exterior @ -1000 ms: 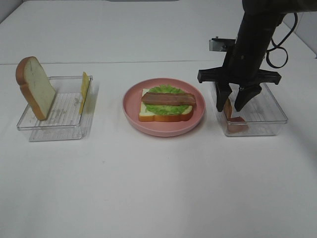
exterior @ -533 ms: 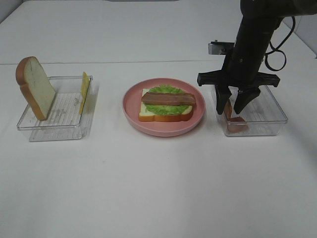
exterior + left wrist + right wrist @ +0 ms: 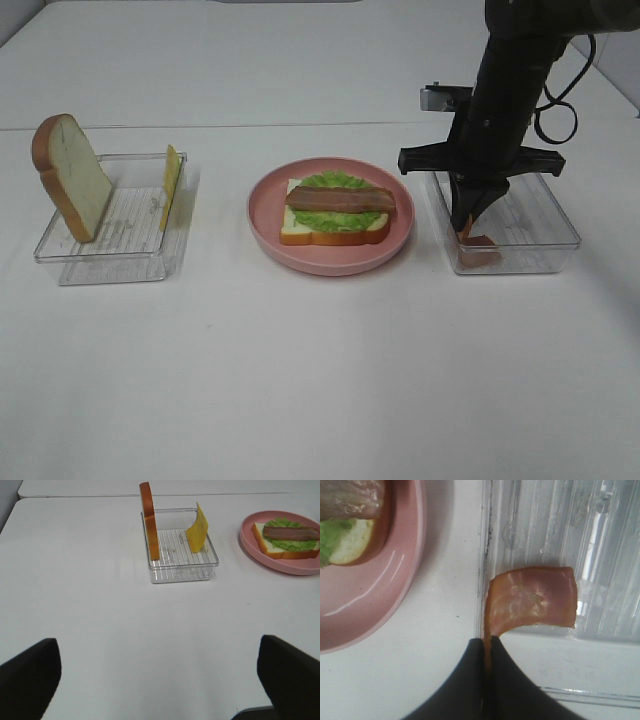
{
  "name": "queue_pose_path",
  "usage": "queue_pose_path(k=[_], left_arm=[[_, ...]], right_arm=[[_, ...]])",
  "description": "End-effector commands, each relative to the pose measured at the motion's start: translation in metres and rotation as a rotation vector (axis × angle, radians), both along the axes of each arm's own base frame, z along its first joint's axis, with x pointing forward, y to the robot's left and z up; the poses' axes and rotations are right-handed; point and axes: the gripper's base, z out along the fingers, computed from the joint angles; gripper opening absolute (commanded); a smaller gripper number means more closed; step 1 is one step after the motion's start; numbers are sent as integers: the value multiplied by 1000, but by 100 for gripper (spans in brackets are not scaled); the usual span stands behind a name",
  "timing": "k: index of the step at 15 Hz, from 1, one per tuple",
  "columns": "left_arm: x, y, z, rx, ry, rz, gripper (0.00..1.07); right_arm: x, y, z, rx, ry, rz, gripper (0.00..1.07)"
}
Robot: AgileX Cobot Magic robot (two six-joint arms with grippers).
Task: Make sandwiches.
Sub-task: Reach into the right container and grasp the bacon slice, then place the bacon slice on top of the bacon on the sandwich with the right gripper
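Now that my right tool [image 3: 470, 222] has snapped shut, where a moment ago its jaws stood apart over the right tray [image 3: 560, 238], it pinches one end of the bacon [image 3: 532, 597] between its tips. The rest of the bacon curls free inside that tray, toward the right edge of the desk [image 3: 320, 380]. I take that as the pick made, so the bacon looks ready to be lifted and carried over to the sandwich [image 3: 335, 225]. That sits half built on the plate [image 3: 268, 228] at the middle of the desk, with lettuce [image 3: 325, 181] and a first strip [image 3: 340, 198] on it so far. The hold is thin and right at the end, so I judge it could slip on the lift. My left tool [image 3: 157, 645] hangs wide open with nothing in it, well apart from the left tray [image 3: 60, 255]. There the bread [image 3: 72, 175] and the cheese [image 3: 171, 185] lean, toward the left edge, not yet used. I can read no brand, label or writing anywhere.
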Motion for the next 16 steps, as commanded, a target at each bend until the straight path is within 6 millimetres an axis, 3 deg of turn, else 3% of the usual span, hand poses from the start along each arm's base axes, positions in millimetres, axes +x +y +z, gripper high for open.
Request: queue_pose_path(k=[1, 2, 3, 4, 5, 8, 9, 12, 14, 16], left_arm=[[-2, 0, 0, -3, -21, -1, 100], [-2, 0, 0, -3, -21, -1, 100], [-2, 0, 0, -3, -21, -1, 100], [-2, 0, 0, -3, -21, -1, 100], [-2, 0, 0, -3, -21, -1, 100], [-2, 0, 0, -3, -21, -1, 100], [-2, 0, 0, -3, -21, -1, 100], [-2, 0, 0, -3, -21, -1, 100], [-2, 0, 0, -3, -21, -1, 100], [-2, 0, 0, -3, -21, -1, 100]], right_arm=[[-3, -2, 17, 6, -30, 11, 0], [-3, -2, 24, 14, -45, 5, 0], [-6, 0, 46, 44, -95, 0, 0], [-7, 3, 84, 100, -189, -6, 0], [-9, 6, 108, 147, -246, -8, 0], [-6, 20, 143, 318, -320, 31, 0], [-1, 42, 151, 571, -331, 72, 0], [7, 64, 131, 781, -258, 101, 0], [10, 88, 103, 813, -191, 125, 0], [14, 100, 89, 813, -170, 137, 0]])
